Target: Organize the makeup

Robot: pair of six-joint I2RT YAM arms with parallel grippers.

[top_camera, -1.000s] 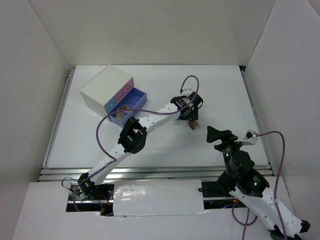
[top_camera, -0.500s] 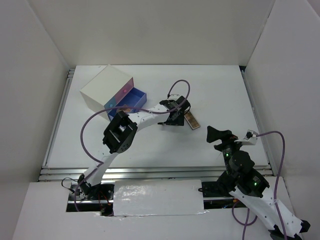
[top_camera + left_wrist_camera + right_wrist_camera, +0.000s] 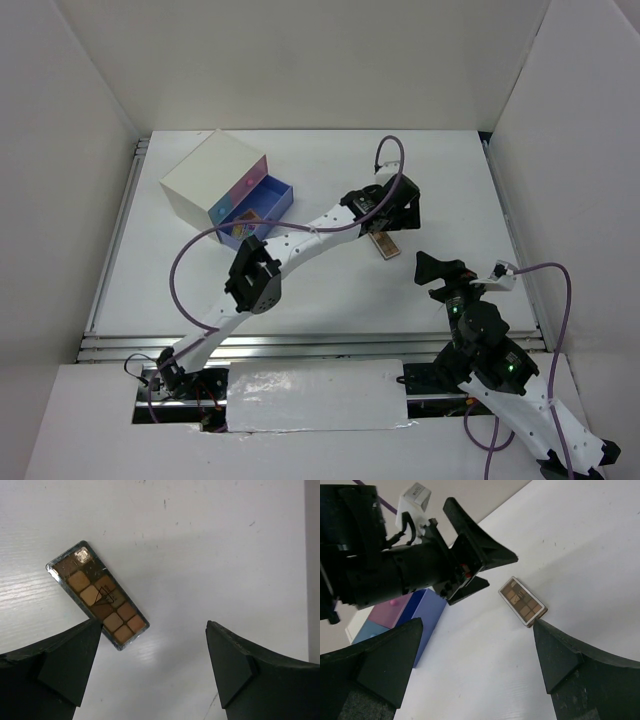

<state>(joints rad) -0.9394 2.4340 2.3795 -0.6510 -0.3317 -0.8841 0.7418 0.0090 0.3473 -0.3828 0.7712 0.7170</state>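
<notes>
Long palette (image 3: 97,601) flat on table, both grippers open & empty.

We see the palette as a slim rectangle w/ silver edge, glossy top w/ a triangle mark, two rows of brown/tan pans and a pale square at one end. It lies diagonal on the white table (image 3: 330,290), right of centre. Left gripper (image 3: 152,630) hangs over it, jaws spread wide, nothing betw. them. In its wrist view the palette's lower end sits just beside the left finger; we can't tell if they touch. Right gripper (image 3: 476,630) is at front-right, also wide open, holding nothing, w/ the palette ahead of it. White box (image 3: 215,180) sits far left w/ blue drawer (image 3: 272,200) pulled out; contents too small for us to tell. Table is white w/ faint scuffs, w/ plain white walls (image 3: 300,60) on 3 sides.
</notes>
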